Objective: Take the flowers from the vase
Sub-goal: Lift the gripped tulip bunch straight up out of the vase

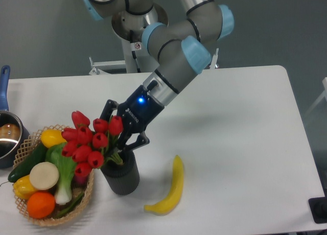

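Nearest the camera, a banana (168,191) lies on the white table (245,143), just right of the vase (121,176) and not touching it. The vase stands upright near the front edge, its left side close against the wicker basket (84,202), which holds an orange, a lemon, a cucumber and a leafy vegetable.

The flowers (92,140) sit in the vase mouth and lean left, their red heads overhanging the basket; the stems remain inside the vase, so the lift appears not yet made.

The gripper (120,138) reaches down at a slant from upper right, its fingers on either side of the stems just above the vase mouth. Leaves and buds hide the tips; whether it has clamped the stems or stands released cannot be told.

In judgement, open room lies above and to the right; the basket crowds the left, so a straight upward pull seems safest.

At the far left edge stands a steel pot (7,138) with a blue handle.
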### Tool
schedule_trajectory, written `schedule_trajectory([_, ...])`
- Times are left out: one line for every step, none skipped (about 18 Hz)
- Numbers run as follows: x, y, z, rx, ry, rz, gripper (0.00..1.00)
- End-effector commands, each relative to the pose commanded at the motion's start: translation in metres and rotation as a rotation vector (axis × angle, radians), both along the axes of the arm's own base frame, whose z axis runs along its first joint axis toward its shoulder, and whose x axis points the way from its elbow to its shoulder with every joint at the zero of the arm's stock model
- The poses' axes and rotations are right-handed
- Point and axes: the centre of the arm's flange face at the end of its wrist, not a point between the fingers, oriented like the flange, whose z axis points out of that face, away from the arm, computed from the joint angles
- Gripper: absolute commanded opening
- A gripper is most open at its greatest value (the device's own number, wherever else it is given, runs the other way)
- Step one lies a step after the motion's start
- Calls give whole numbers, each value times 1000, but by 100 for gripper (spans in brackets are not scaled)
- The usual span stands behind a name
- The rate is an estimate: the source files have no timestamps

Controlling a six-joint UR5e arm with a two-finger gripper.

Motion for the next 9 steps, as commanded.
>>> schedule_trajectory([0, -1, 7, 5, -19, 8, 46])
schedule_trajectory([1, -1, 10, 3, -36, 16, 46])
schedule_trajectory([1, -3, 18, 9, -37, 22, 46])
schedule_trajectory([1, -5, 23, 19, -40, 24, 46])
schedule_trajectory([2, -6, 30, 35, -49, 22, 46])
schedule_trajectory([3, -8, 36, 48, -59, 21, 46])
schedule_trajectory([0, -12, 40, 58, -70, 29, 46])
schedule_trajectory([0, -13, 47, 62, -74, 34, 46])
schedule_trajectory([-1, -13, 54, 65, -80, 40, 46])
